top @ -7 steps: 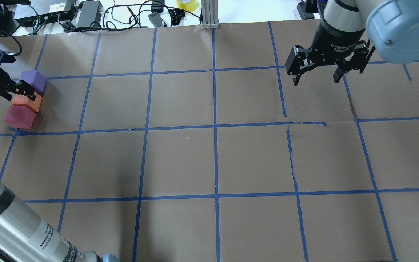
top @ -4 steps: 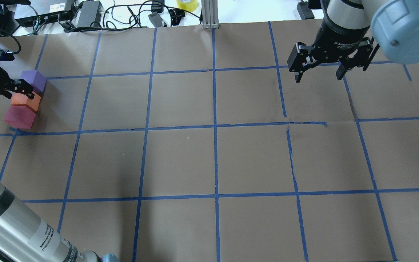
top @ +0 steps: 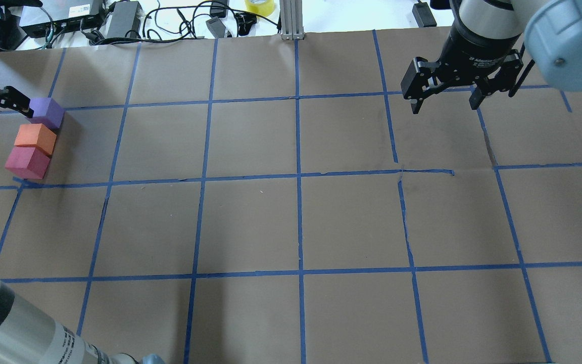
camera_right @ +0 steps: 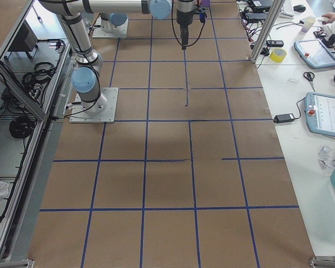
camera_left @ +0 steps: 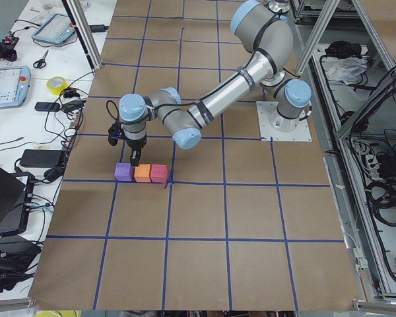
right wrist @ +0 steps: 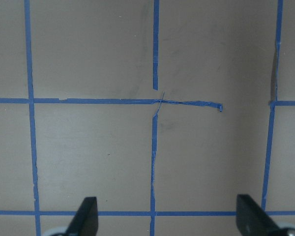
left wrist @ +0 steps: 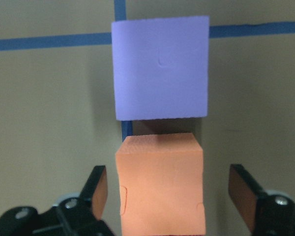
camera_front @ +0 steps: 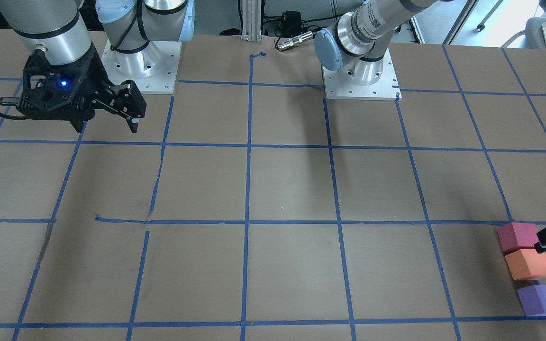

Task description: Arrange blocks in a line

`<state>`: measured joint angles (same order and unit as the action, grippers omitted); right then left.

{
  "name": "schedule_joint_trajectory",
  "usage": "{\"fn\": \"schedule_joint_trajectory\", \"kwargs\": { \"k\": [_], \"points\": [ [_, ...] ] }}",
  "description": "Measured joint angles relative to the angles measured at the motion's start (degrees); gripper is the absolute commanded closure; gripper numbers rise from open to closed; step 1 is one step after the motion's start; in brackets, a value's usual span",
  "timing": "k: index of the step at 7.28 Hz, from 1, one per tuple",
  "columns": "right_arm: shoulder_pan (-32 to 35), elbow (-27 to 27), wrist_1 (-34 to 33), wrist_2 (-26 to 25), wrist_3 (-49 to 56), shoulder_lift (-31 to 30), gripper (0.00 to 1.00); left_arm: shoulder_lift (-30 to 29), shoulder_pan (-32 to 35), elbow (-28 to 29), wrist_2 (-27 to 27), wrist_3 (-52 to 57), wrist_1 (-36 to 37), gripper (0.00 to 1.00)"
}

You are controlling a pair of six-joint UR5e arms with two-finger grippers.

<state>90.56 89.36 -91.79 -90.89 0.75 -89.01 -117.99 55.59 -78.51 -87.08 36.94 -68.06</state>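
Brown paper [top: 250,222] gridded with blue tape covers the table, and at the robot's far left three foam cubes sit in a row: purple block [top: 46,112], orange block [top: 34,137], pinkish-red block [top: 26,162]. The orange one touches the pinkish-red, and a thin gap parts it from the purple. The left gripper [left wrist: 169,191] hangs over the orange block, fingers spread wide and clear of its sides, gripping nothing. The right gripper [top: 443,106] hovers well apart from them, also spread wide and empty.
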Motion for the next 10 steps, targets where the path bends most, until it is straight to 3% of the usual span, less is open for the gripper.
{"fn": "schedule_joint_trajectory", "kwargs": {
  "k": [2, 4, 6, 8, 10],
  "points": [
    [0.1, 0.1, 0.2, 0.3, 0.0, -0.3, 0.0, 11.4, 1.6, -1.1, 0.1, -2.3, -12.0, 0.12],
    [0.2, 0.1, 0.3, 0.3, 0.0, -0.3, 0.0, 19.9, 9.4, -1.3, -1.1, -17.0, -20.2, 0.05],
    [0.2, 0.1, 0.3, 0.2, 0.0, -0.3, 0.0, 22.5, 23.6, -1.5, -2.3, -36.5, -20.2, 0.0],
    [0.3, 0.2, 0.4, 0.3, 0.0, -0.3, 0.0, 22.3, 36.6, -2.9, -2.9, -49.3, -14.0, 0.0],
    [0.3, 0.2, 0.4, 0.4, 0.0, -0.4, 0.0, 24.9, 40.2, -7.8, -3.4, -51.6, -13.0, 0.0]
  ]
}}
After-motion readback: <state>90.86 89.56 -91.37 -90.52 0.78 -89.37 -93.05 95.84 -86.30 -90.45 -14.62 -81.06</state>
